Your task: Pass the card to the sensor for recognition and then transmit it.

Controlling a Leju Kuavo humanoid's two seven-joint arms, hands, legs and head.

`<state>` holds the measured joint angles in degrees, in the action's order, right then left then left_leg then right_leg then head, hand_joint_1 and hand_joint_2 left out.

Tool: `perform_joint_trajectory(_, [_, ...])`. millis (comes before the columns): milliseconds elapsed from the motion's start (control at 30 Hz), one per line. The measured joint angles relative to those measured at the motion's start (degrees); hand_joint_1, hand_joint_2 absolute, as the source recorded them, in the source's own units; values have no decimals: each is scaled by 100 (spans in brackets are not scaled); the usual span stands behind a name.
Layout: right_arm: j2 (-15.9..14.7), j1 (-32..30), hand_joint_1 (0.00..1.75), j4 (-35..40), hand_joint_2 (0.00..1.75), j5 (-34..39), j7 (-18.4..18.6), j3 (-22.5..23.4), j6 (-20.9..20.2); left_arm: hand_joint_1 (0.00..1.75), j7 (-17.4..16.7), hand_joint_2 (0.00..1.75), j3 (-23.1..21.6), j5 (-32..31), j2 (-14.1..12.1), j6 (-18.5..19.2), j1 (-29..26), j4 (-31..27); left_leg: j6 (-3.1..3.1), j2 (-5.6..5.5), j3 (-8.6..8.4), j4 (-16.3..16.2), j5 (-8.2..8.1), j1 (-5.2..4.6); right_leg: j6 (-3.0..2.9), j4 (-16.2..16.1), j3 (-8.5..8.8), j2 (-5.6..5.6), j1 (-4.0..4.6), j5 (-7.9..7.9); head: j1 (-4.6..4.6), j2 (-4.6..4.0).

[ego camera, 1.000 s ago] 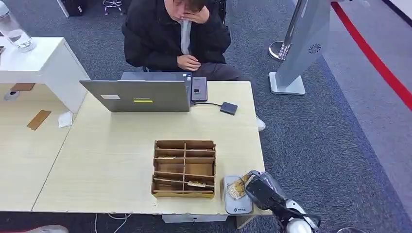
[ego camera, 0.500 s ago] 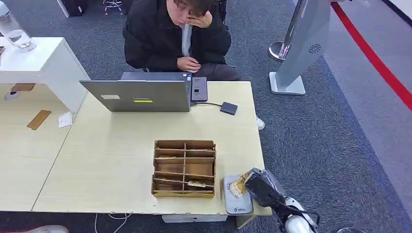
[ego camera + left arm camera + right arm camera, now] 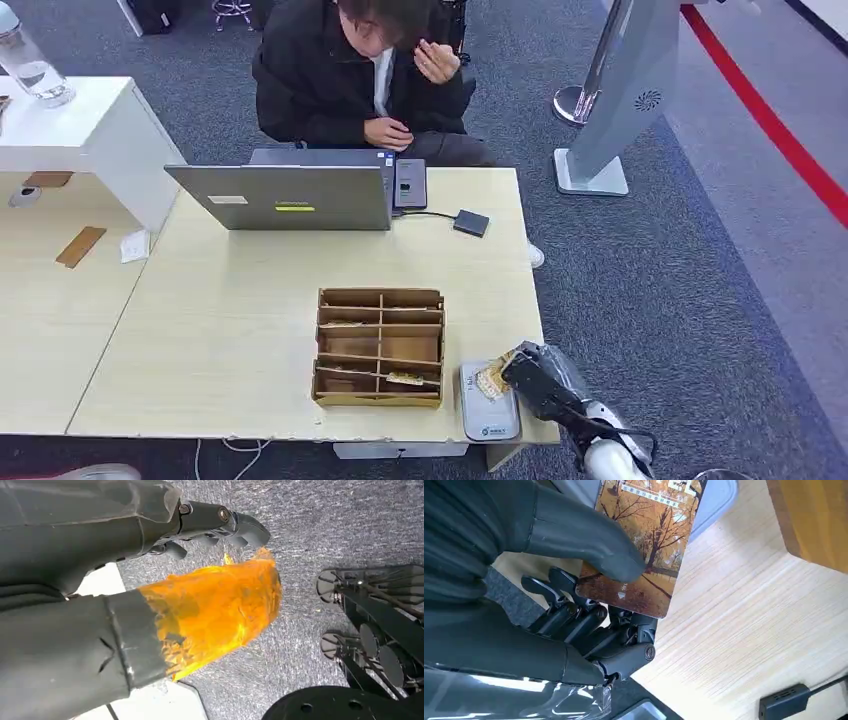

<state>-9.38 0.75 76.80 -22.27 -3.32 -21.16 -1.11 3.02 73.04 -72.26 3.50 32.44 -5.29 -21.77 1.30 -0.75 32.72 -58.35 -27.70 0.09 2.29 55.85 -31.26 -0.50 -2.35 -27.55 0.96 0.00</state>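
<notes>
At the table's (image 3: 250, 330) near right corner, our right hand (image 3: 589, 580) pinches a thin, stiff, slick card (image 3: 644, 555) over the grey sensor (image 3: 487, 420). We judge it light; thumb-on-face grip suits it. Our left hand (image 3: 220, 525) hangs curled, empty.

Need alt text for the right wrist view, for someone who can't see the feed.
The right hand holds a card printed with autumn trees, thumb pressed on its face, fingers underneath. The card's far end lies over a grey sensor pad on the light wooden table, with a brown box corner nearby.
</notes>
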Motion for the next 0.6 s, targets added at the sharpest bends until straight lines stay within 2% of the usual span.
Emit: perform_joint_trajectory(600, [-2,63,175,-87,175,-11,9,-20,15,0,17,0,140,-100,55,57,-22,-105,0,0,-2,0,0,0,0,0,1,0,0,0,0,0])
